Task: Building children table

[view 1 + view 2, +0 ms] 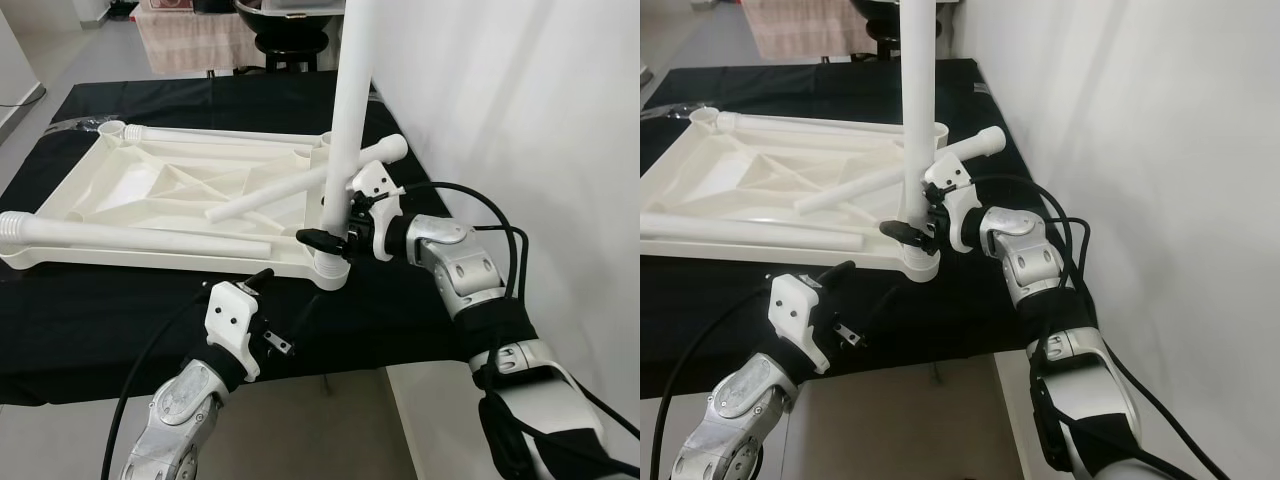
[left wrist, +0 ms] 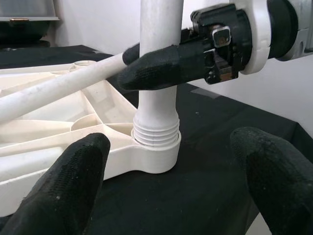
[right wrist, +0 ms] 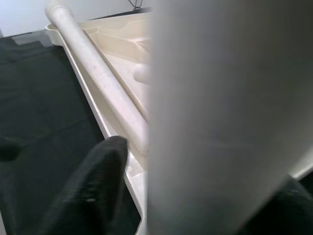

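The white plastic children's tabletop (image 1: 150, 195) lies upside down on a black cloth-covered table (image 1: 60, 320), ribbed underside up. One long white plastic table leg (image 1: 348, 110) stands upright in the near right corner socket (image 1: 330, 270). In the left wrist view its threaded end sits in the socket collar with several thread rings still showing above the rim, so by my reading it is started but not screwed fully home.

The right gripper (image 1: 335, 235) is open around this upright leg just above the socket, one black finger each side of the tube. The right wrist view has the pale tube between the spread dark fingers, with a gap to the left one.

The left gripper (image 1: 262, 300) hovers just in front of the same corner, low over the cloth, fingers spread apart and holding nothing. The socket sits between and beyond its fingertips (image 2: 73, 171), not touching them.

Three more white legs lie loose on the tabletop, away from both grippers: one along the near edge (image 1: 130, 235), one leaning diagonally across the middle (image 1: 300, 180), one along the far edge (image 1: 210, 133).

Progress: one leg of four is partly seated. Left to do, as I judge it: finish turning this leg down, fit the other three into their corners, then flip the table upright. A white wall (image 1: 520, 100) runs along the right.
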`<state>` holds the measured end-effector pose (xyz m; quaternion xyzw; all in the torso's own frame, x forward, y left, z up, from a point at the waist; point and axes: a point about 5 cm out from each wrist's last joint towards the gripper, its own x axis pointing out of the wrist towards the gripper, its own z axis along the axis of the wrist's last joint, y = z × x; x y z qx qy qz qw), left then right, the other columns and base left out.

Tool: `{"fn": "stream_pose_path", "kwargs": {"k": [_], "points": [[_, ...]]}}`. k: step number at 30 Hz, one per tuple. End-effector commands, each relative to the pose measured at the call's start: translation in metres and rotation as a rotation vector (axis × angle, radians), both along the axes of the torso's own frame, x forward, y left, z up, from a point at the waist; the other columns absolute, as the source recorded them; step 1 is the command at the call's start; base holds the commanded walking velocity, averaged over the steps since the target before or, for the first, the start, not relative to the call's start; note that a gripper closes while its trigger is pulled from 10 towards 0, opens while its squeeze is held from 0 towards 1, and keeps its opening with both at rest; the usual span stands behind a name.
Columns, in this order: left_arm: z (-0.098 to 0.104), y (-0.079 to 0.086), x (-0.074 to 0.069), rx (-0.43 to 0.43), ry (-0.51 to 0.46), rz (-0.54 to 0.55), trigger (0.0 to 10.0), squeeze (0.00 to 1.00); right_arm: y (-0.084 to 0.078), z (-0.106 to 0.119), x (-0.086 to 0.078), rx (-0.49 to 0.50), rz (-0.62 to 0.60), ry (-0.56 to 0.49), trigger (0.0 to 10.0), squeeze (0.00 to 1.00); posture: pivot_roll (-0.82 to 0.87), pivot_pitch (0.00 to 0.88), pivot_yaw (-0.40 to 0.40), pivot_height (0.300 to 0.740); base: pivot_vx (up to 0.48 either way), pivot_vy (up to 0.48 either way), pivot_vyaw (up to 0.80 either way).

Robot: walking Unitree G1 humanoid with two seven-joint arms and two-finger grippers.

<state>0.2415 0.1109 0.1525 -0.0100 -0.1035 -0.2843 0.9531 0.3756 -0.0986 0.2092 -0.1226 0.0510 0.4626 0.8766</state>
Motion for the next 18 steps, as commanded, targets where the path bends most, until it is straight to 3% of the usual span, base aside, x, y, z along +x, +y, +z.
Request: {"fn": "stream_pose_path", "kwargs": {"k": [1, 7, 10, 13, 15, 16, 17, 18], "points": [[-0.003, -0.002, -0.001, 0.001, 0.006, 0.003, 10.0, 0.00, 0.007, -0.008, -0.001, -0.022, 0.047, 0.028, 0.0, 0.00, 0.03, 0.122, -0.070, 0.740, 0.000, 0.000, 0.00], [-0.003, -0.003, -0.002, -0.005, 0.007, 0.001, 10.0, 0.00, -0.003, -0.013, 0.003, -0.041, 0.027, 0.043, 0.0, 0.00, 0.02, 0.127, -0.071, 0.740, 0.000, 0.000, 0.00], [-0.002, -0.003, -0.003, -0.009, 0.008, 0.000, 10.0, 0.00, -0.020, -0.021, 0.003, -0.047, -0.083, 0.061, 0.0, 0.00, 0.01, 0.133, -0.065, 0.740, 0.000, 0.000, 0.00], [-0.002, -0.003, -0.003, -0.009, 0.008, 0.000, 10.0, 0.00, -0.025, -0.024, 0.002, -0.046, -0.121, 0.069, 0.0, 0.00, 0.01, 0.135, -0.065, 0.740, 0.000, 0.000, 0.00], [-0.002, -0.001, -0.003, -0.008, 0.009, 0.001, 10.0, 0.00, -0.032, -0.041, -0.004, 0.026, -0.429, 0.108, 0.0, 0.00, 0.00, 0.145, -0.062, 0.740, 0.000, 0.000, 0.00], [-0.002, -0.001, -0.003, -0.008, 0.009, 0.001, 10.0, 0.00, -0.032, -0.041, -0.004, 0.026, -0.429, 0.108, 0.0, 0.00, 0.00, 0.145, -0.062, 0.740, 0.000, 0.000, 0.00], [-0.002, 0.000, -0.003, -0.008, 0.010, 0.001, 10.0, 0.00, -0.037, -0.049, -0.011, 0.060, -0.621, 0.112, 0.0, 0.00, 0.00, 0.145, -0.062, 0.740, 0.000, 0.000, 0.00], [-0.001, 0.001, -0.003, -0.008, 0.010, 0.001, 10.0, 0.00, -0.030, -0.062, -0.029, 0.069, -0.696, 0.130, 0.0, 0.00, -0.01, 0.150, -0.054, 0.740, 0.000, 0.000, 0.00]]}}
